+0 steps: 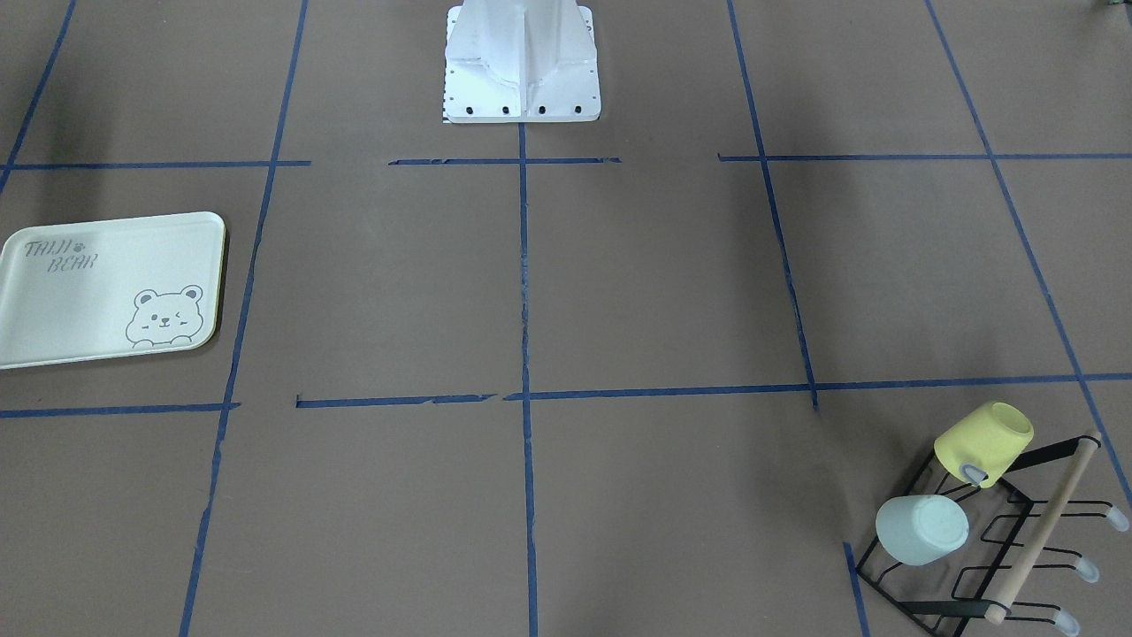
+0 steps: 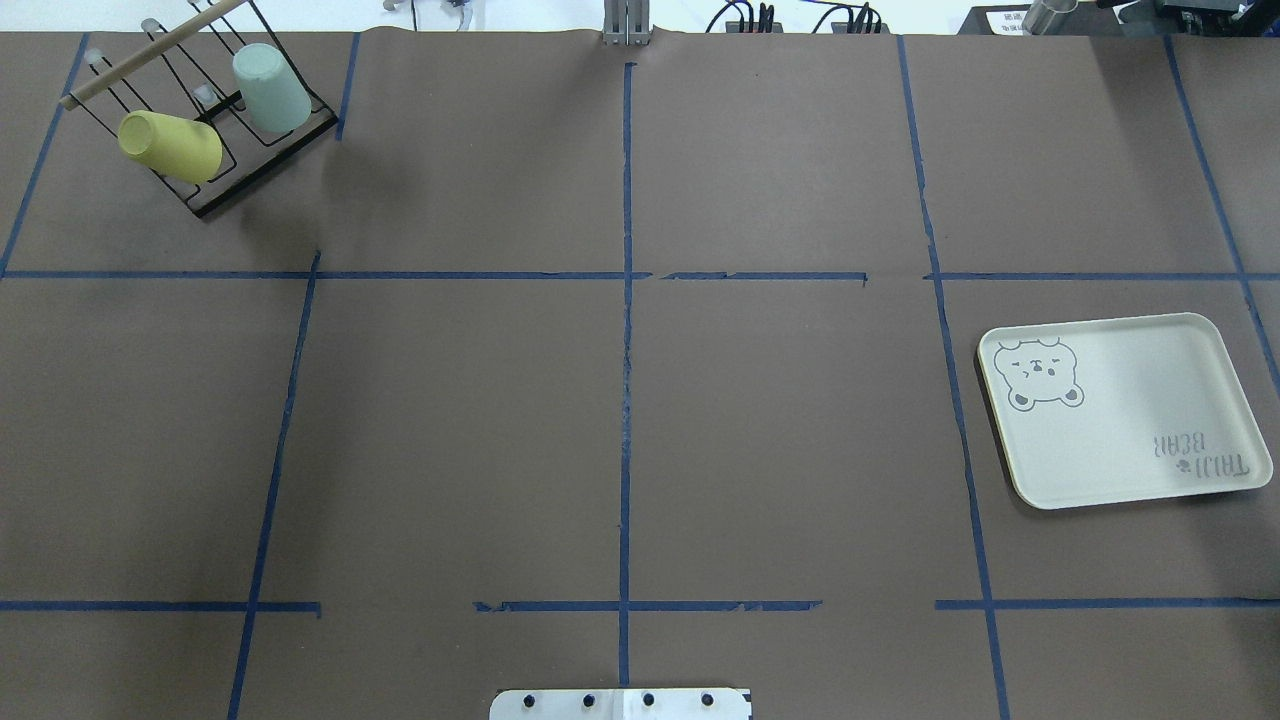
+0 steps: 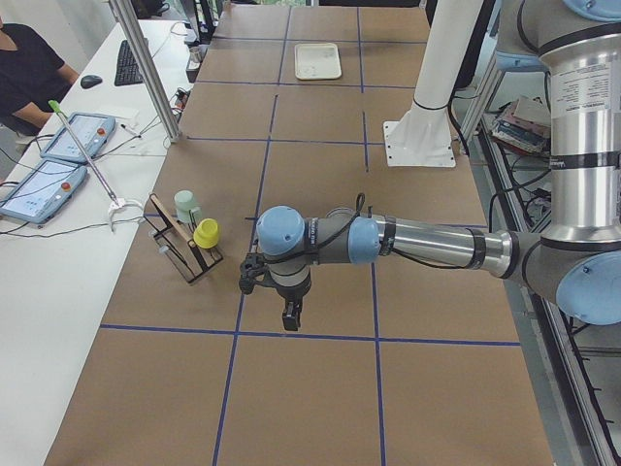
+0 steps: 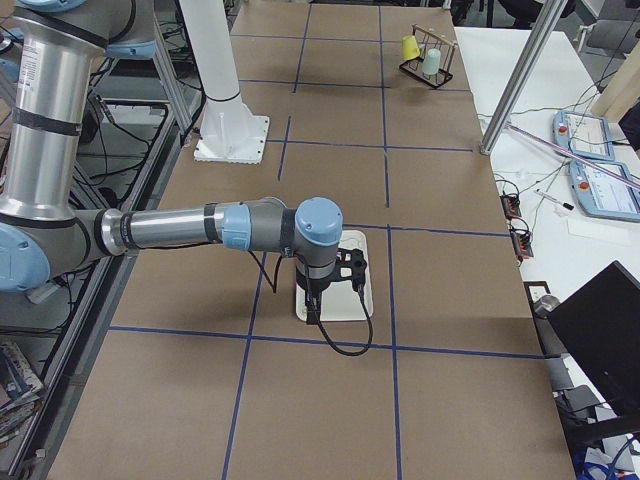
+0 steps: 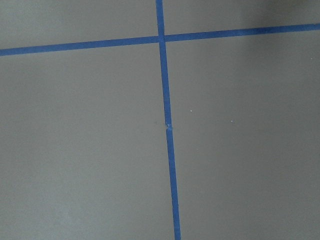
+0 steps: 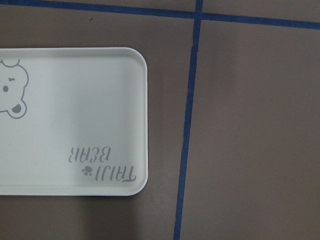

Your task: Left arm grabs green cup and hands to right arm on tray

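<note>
The pale mint-green cup [image 1: 921, 529] hangs mouth-down on a black wire rack [image 1: 1046, 529] at the table's far left corner, also in the overhead view [image 2: 270, 88]. The cream-green bear tray [image 2: 1120, 410] lies flat and empty on the right side; the right wrist view shows its corner [image 6: 75, 120]. My left gripper [image 3: 291, 316] hangs above bare table, apart from the rack. My right gripper [image 4: 312, 312] hangs beside the tray [image 4: 360, 300]. Both show only in side views, and they are open.
A yellow-green cup [image 1: 983, 442] hangs on the same rack next to the green cup [image 3: 185, 206]. The robot's white base [image 1: 522, 62] stands at the table's middle edge. Blue tape lines grid the brown table. A person and tablets are beside the left end.
</note>
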{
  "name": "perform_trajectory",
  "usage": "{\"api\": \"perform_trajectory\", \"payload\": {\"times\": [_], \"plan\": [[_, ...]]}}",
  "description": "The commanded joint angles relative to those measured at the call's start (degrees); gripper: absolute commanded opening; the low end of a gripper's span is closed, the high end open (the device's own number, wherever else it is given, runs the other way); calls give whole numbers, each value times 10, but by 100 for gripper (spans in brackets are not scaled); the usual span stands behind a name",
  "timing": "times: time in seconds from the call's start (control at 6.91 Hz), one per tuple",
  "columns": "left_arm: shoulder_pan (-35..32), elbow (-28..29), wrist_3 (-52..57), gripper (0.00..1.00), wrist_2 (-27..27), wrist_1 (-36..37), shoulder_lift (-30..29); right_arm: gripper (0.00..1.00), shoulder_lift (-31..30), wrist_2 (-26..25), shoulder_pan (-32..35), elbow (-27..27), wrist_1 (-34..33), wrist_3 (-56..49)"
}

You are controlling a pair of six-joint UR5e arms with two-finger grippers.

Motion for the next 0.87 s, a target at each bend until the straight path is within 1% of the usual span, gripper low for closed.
{"api": "perform_trajectory", "payload": {"times": [0.0, 0.29, 0.43, 0.72], "plan": [[4, -12, 23, 100, 1, -18, 14, 100, 0, 0, 0, -3, 1, 1], [7, 1, 7, 100, 9, -22, 12, 100, 0, 1, -1, -1, 1, 5], [6, -8, 6, 100, 2, -23, 13, 100, 1, 13, -5, -3, 1, 3], [7, -6, 8, 100, 1, -27, 15, 100, 1, 39, -8, -3, 2, 4]]}}
